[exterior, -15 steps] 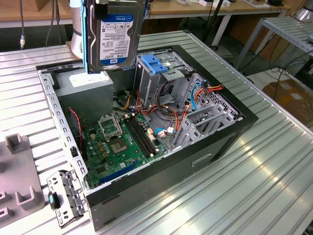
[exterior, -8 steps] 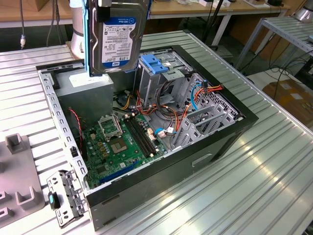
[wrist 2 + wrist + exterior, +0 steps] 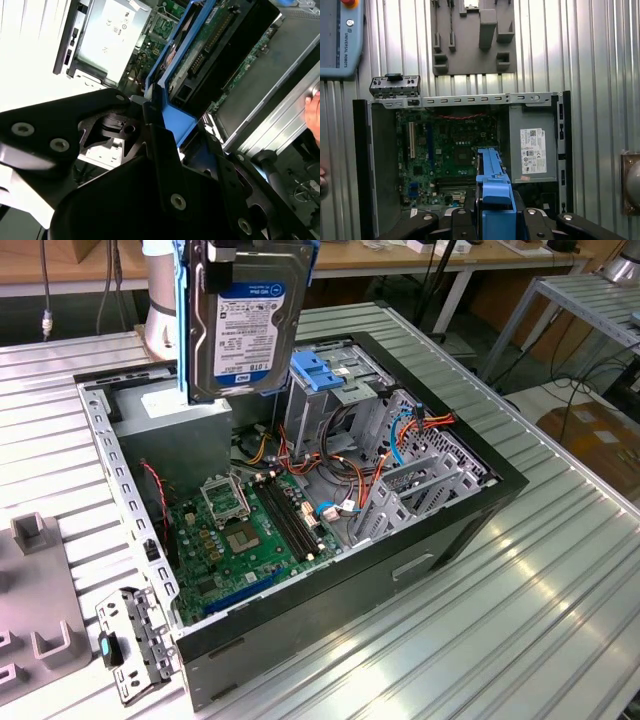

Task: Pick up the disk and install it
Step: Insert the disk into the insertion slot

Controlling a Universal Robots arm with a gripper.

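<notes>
Our gripper (image 3: pixel 495 220) is pinched on the light-blue carrier of the disk (image 3: pixel 250 325). The disk hangs on edge above the open computer case (image 3: pixel 330 590). We judge that a good carry holds the disk square, clear of the cables (image 3: pixel 350 475) beside the grey cage (image 3: pixel 305 410).

Bright, even overhead light fills the exterior view; the ribbed table (image 3: pixel 560 570) gleams softly, and the disk (image 3: pixel 245 325) shows a faint sheen. In the second wrist view the table burns out white while the gripper (image 3: pixel 152 102) lies in shadow.
</notes>
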